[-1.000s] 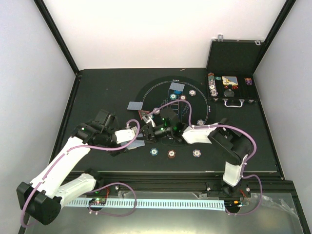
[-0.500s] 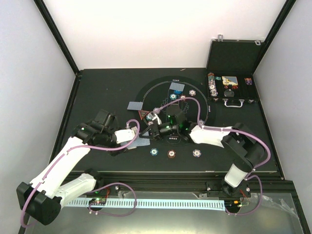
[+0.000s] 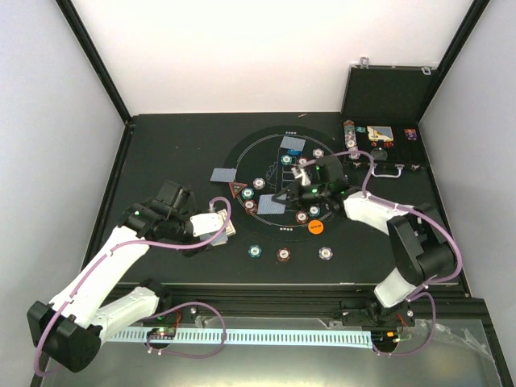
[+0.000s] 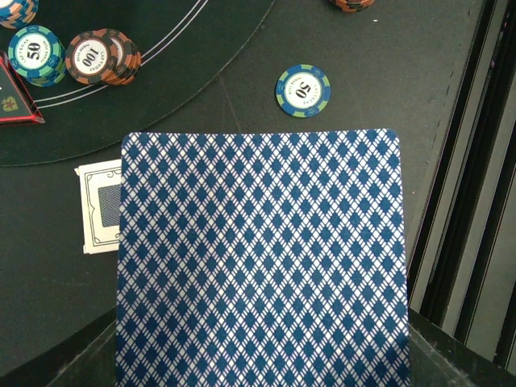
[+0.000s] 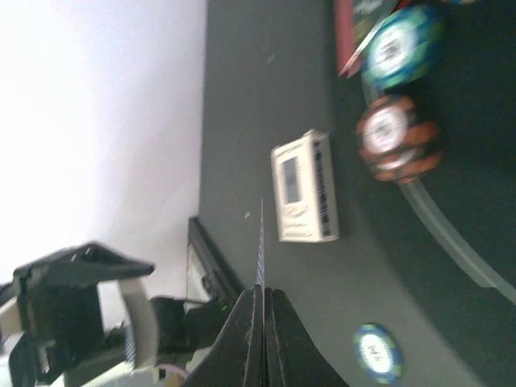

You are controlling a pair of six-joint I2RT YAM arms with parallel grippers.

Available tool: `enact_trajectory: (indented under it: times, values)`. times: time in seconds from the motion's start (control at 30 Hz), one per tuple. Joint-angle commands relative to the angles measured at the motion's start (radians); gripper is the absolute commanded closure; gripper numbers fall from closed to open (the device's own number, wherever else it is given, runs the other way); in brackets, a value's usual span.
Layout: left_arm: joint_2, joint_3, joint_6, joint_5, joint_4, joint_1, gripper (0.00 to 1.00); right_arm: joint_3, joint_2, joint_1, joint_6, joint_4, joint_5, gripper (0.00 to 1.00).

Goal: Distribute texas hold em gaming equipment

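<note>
While the left hand (image 3: 224,229) is closed on a blue diamond-backed playing card (image 4: 262,258) filling the lower centre of its wrist view, the right hand (image 5: 260,297) is pinched shut on a second card (image 5: 260,242), seen edge-on above its fingertips. "50" is printed on a green round chip (image 4: 303,90), "100" on a brown-red chip (image 4: 97,58) at upper left.

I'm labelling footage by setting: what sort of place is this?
Probably a lab robot cell staged as a poker table: white walls box in the black table, a round printed mat holds chips and cards, and an open chip case sits far right.
</note>
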Motion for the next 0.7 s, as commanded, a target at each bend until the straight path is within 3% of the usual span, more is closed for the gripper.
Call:
enact_trajectory:
  times: [0.0, 0.23, 0.67]
  values:
    - [-0.014, 0.041, 0.008, 0.002, 0.017, 0.003, 0.93, 0.004, 0.015, -0.112, -0.144, -0.181, 0.028, 0.99]
    - [-0.021, 0.041, 0.013, -0.001, 0.008, 0.003, 0.93, -0.028, 0.002, -0.225, -0.288, -0.345, 0.141, 0.99]
    - [-0.015, 0.036, 0.014, 0.015, 0.012, 0.003, 0.93, -0.194, -0.139, -0.313, -0.310, -0.383, 0.198, 0.99]
